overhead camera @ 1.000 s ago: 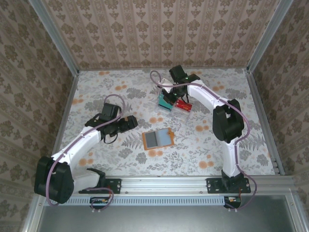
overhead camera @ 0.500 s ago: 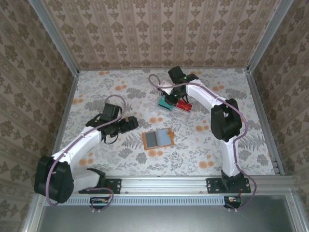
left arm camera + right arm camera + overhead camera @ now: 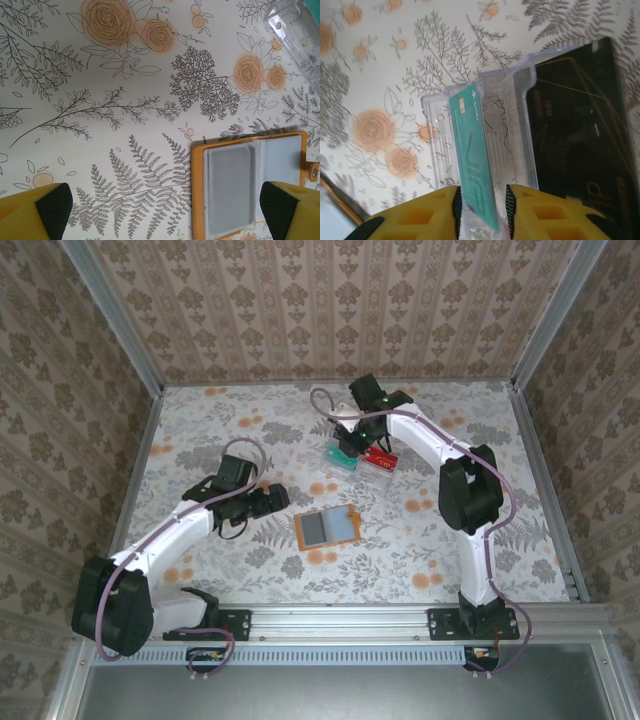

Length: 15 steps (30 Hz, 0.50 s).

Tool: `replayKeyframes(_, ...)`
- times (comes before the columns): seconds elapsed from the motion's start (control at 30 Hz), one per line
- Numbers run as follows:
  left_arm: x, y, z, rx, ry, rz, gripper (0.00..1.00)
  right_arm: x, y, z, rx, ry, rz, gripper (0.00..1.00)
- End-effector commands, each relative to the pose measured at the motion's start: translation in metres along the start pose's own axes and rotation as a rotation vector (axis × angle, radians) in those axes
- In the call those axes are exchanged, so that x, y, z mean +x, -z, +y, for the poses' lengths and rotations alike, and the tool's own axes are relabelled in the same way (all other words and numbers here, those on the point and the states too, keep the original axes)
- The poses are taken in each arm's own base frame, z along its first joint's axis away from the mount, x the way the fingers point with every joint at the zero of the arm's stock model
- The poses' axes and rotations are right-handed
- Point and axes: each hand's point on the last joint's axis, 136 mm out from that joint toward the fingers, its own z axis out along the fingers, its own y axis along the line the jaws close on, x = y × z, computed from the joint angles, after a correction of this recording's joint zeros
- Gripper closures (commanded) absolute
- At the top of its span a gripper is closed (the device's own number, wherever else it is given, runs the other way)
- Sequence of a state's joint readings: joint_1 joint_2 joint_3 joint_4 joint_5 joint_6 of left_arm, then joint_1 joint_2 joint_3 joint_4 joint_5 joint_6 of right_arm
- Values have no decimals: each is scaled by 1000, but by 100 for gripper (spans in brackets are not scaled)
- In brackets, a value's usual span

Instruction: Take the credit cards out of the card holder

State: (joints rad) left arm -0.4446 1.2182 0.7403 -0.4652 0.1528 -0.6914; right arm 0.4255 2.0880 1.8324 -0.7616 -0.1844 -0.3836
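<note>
The orange card holder (image 3: pixel 328 528) lies open on the floral table, and its grey clear pockets (image 3: pixel 231 190) look empty. My left gripper (image 3: pixel 277 498) hovers open just left of it, with its fingers wide apart (image 3: pixel 167 215) and nothing between them. My right gripper (image 3: pixel 352 440) hangs over the clear plastic tray (image 3: pixel 362 457). Its fingers are partly apart (image 3: pixel 482 200) around the teal-green card (image 3: pixel 475 160), which stands tilted in a tray slot against the left pad. The black card (image 3: pixel 575 130) lies in the neighbouring slot. The red card (image 3: pixel 379 458) sits at the tray's right side.
A corner of the clear tray (image 3: pixel 298 40) shows at the upper right of the left wrist view, beyond the holder. Metal rails and patterned walls bound the table on the left, right and far sides.
My left gripper has crept to the right, closer to the holder's left edge. My right gripper has stayed over the tray with only a slight shift.
</note>
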Motion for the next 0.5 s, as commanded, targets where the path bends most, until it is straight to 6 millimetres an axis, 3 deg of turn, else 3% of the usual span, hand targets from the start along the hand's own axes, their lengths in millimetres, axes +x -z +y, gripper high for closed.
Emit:
replayKeyframes(0.0, -4, 6, -6, 15, 5, -16, 0, -21, 52, -3, 96, -177, -142, 57)
replayKeyframes(0.17, -6, 7, -7, 52, 31, -49, 0, 2, 61, 36, 47, -369, -219, 48)
replayKeyframes(0.3, -6, 11, 0, 34, 41, -56, 0, 26, 58, 99, -113, -399, -160, 48)
replayKeyframes(0.47, -5, 14, 16, 11, 85, -80, 0, 57, 43, 155, -130, -388, -49, 43)
